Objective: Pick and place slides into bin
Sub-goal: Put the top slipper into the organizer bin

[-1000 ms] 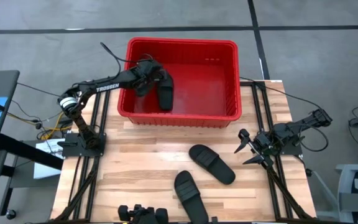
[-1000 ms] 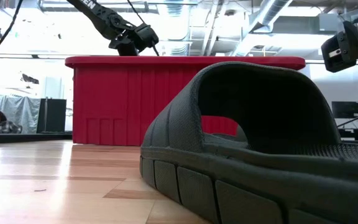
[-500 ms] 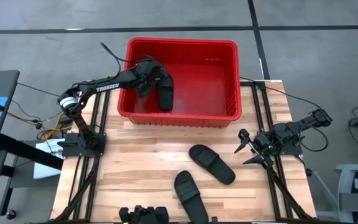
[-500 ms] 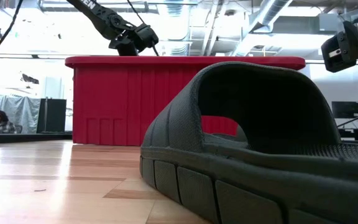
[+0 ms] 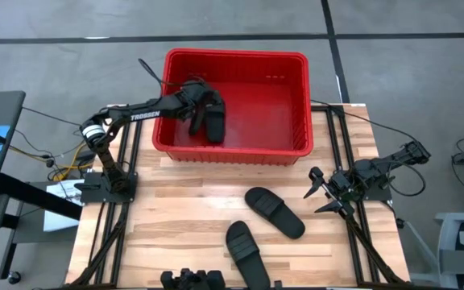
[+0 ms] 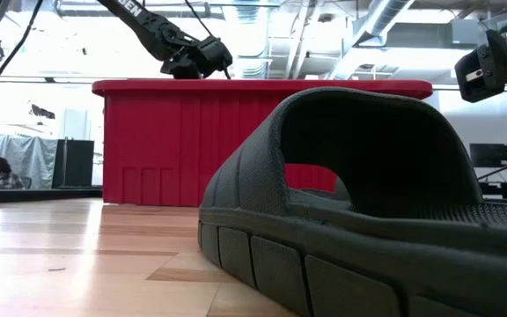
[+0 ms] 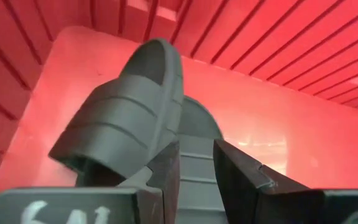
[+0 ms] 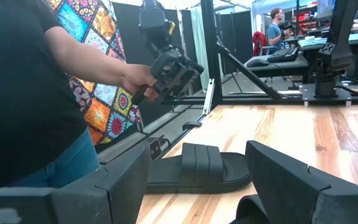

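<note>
Left gripper point(image 5: 201, 109) is down in the red bin point(image 5: 296, 105) part open over the slides, with nothing between its fingers.

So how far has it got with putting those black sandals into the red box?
About halfway, it seems. Inside the bin the left hand is part open over one slide, with what looks like another beneath it, though that is hard to tell from above. Two slides remain on the table. The right hand waits open at the table's edge.
</note>
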